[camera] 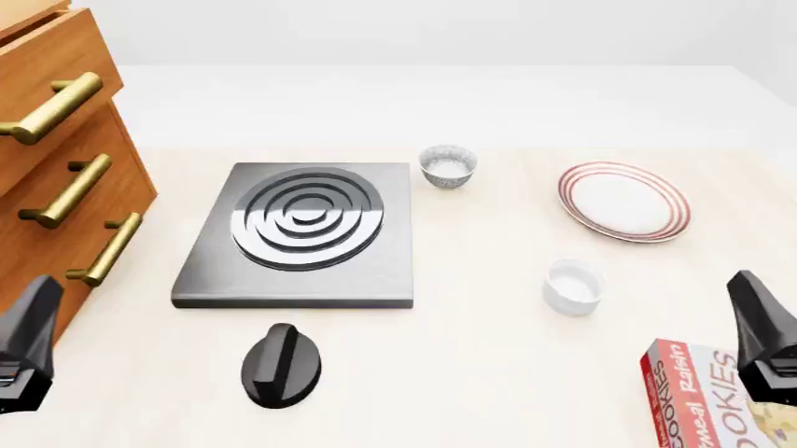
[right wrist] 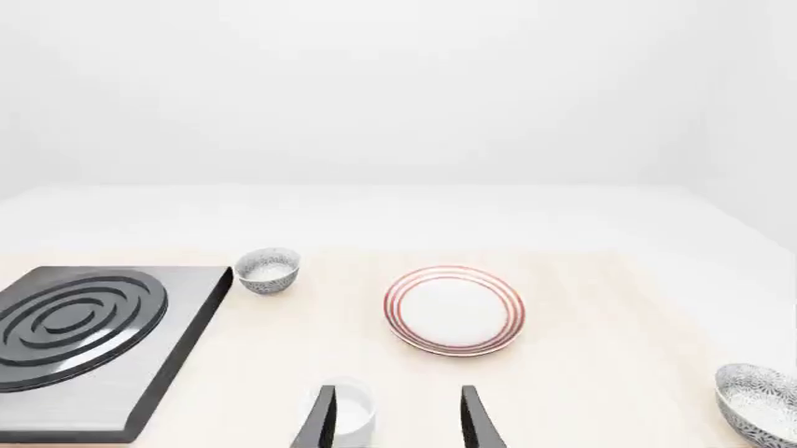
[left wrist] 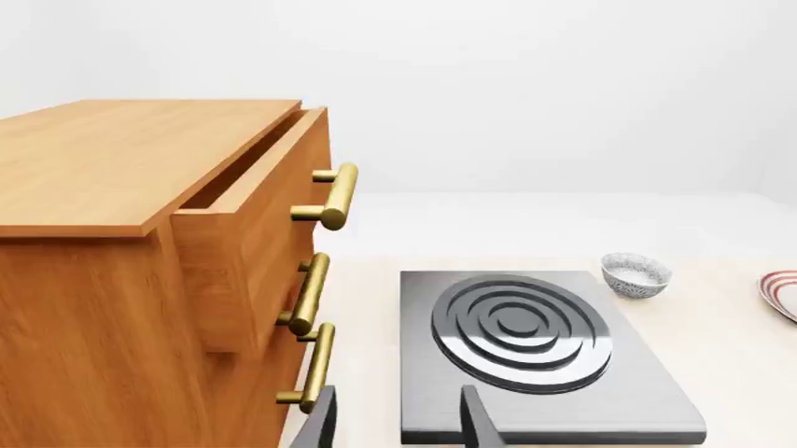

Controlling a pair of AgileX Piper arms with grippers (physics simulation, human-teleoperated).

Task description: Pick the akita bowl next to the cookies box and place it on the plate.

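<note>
right claw open, empty | akita bowl on worktop beside cookies box — out of front view | looks rigid, light, slick — pinch the rim, you've got the plate well ahead

Both arms sat low at the near edge. The left gripper and the right gripper each pointed forward, fingers parted with a clear gap, holding nothing.
</note>
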